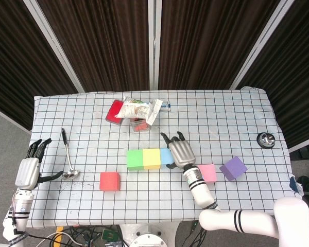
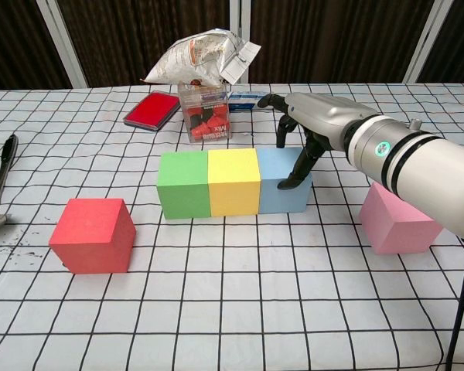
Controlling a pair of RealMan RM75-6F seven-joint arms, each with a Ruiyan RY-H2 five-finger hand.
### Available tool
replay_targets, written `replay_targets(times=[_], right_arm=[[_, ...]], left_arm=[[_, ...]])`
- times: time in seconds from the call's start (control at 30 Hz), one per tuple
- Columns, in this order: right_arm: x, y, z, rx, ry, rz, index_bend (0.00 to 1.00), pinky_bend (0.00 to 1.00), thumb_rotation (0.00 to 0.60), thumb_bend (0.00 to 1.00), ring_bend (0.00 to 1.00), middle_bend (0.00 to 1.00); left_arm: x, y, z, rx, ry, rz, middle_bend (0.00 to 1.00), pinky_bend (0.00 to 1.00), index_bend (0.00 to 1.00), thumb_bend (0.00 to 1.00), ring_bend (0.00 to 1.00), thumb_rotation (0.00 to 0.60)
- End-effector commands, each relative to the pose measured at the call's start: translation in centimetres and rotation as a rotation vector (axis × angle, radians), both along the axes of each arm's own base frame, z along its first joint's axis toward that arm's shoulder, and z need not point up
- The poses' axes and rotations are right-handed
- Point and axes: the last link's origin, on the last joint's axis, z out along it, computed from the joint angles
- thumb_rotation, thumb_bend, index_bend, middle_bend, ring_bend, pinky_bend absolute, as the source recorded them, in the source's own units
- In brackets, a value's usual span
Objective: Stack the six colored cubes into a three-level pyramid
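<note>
Green, yellow and light blue cubes stand side by side in a row mid-table; the chest view shows the same row as green, yellow and blue. My right hand hovers over the row's right end with its fingers spread, and one fingertip is at the blue cube's front side. It holds nothing. A red cube sits alone at front left. Pink and purple cubes lie to the right of my right forearm. My left hand hovers open at the table's left edge.
A metal ladle lies near my left hand. At the back stand a snack bag, a flat red case and a clear box of red items. A small round metal object sits at the right edge.
</note>
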Motion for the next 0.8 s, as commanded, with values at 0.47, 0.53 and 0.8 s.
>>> replay_targets(times=[0.47,0.53,0.8], right_arm=[[0.0,-0.12,-0.12,-0.009,-0.003,0.009,0.0,0.0,0.6,0.1,0.21,0.58],[0.01,-0.18,-0.09,-0.013,-0.004,0.011,0.0,0.0,0.6,0.1,0.21,0.58],[-0.08,-0.2,-0.14,-0.014,0.0,0.017,0.0,0.0,0.6,0.1,0.21,0.58]], left_arm=[[-0.06,0.0,-0.23,-0.005,0.007,0.001,0.12,0.0,0.06,0.0,0.0,0.6],[-0.07,0.0,-0.22,-0.005,0.007,0.001,0.12,0.0,0.06,0.0,0.0,0.6],[-0.07,-0.01,-0.29,-0.009,0.009,0.001,0.12,0.0,0.06,0.0,0.0,0.6]])
